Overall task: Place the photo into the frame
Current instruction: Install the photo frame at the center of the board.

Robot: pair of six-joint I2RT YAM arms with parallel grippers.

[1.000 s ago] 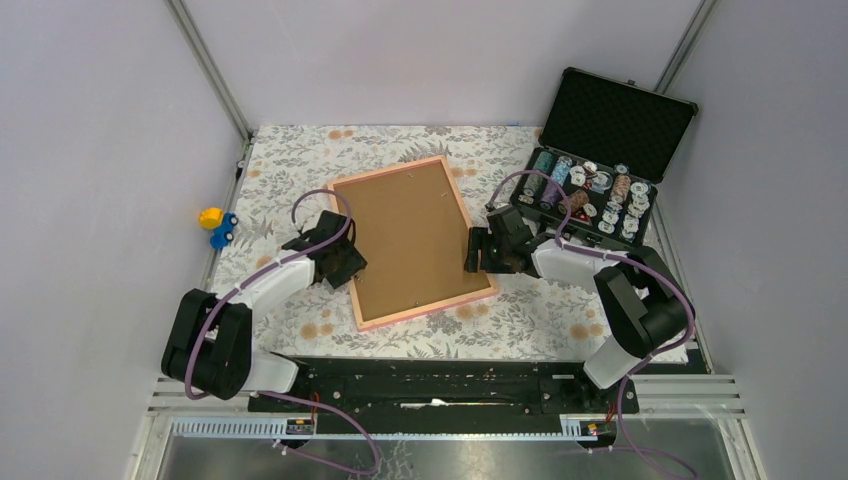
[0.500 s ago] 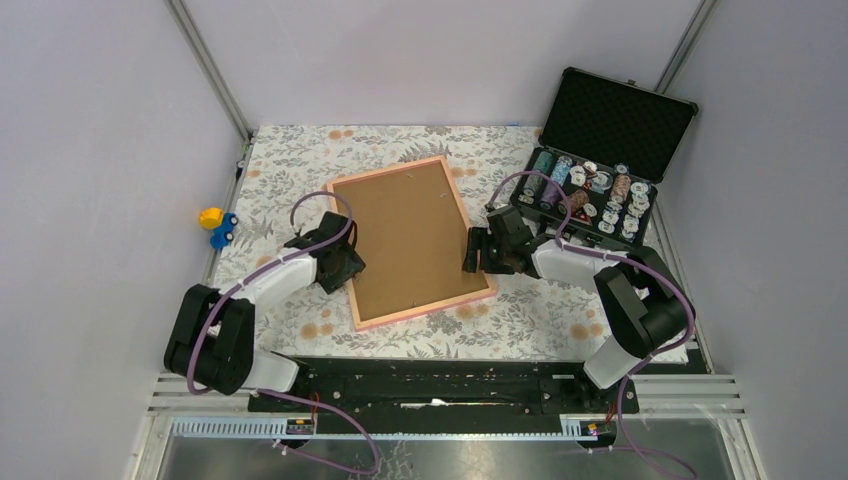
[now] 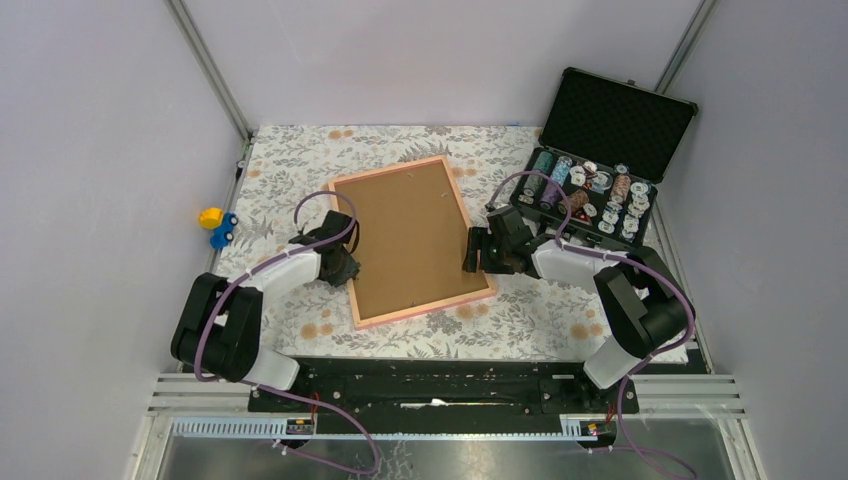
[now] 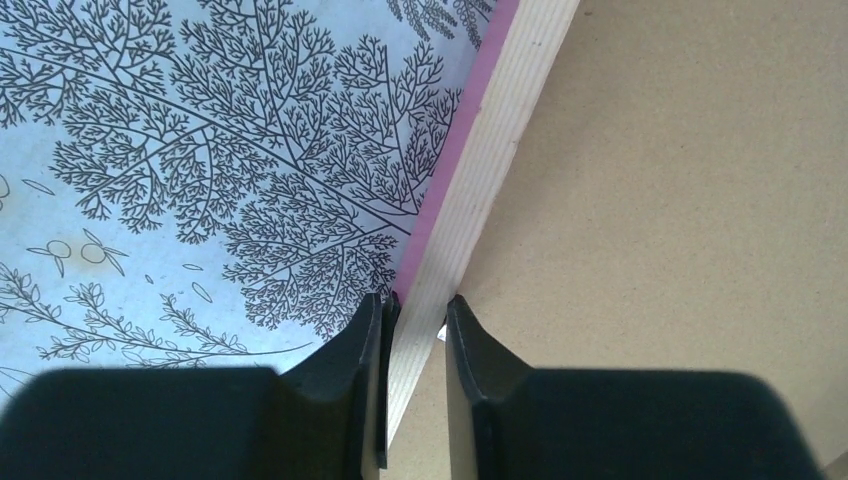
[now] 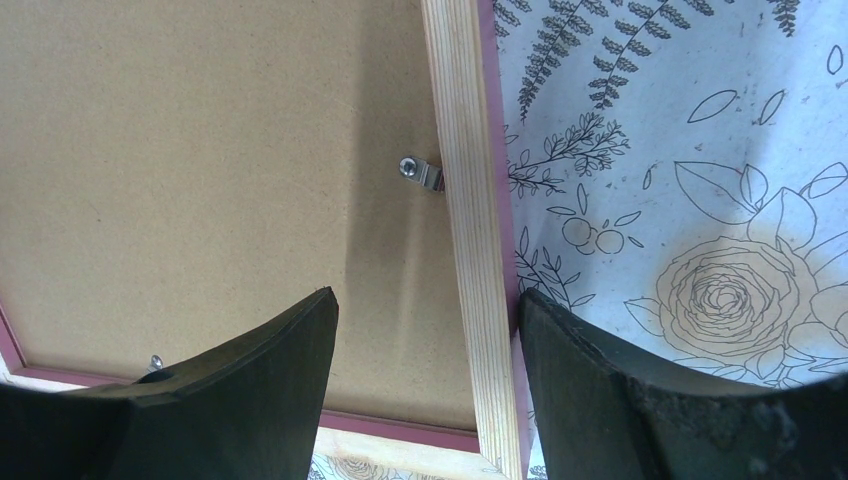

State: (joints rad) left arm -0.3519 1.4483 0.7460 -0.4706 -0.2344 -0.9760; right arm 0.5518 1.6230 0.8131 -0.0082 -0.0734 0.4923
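With the frame (image 3: 412,240) face down between them, the left gripper (image 4: 415,305) pinches one edge, the right gripper (image 5: 425,300) gapes wide over the other, and the photo is hidden, maybe already inside.

The frame (image 3: 425,309) — thin, salmon-pink — lies face down, slightly askew, its brown backing board (image 3: 410,238) uppermost.

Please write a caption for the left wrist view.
Left gripper clamps the salmon-pink wooden frame, its brown backing board facing up.
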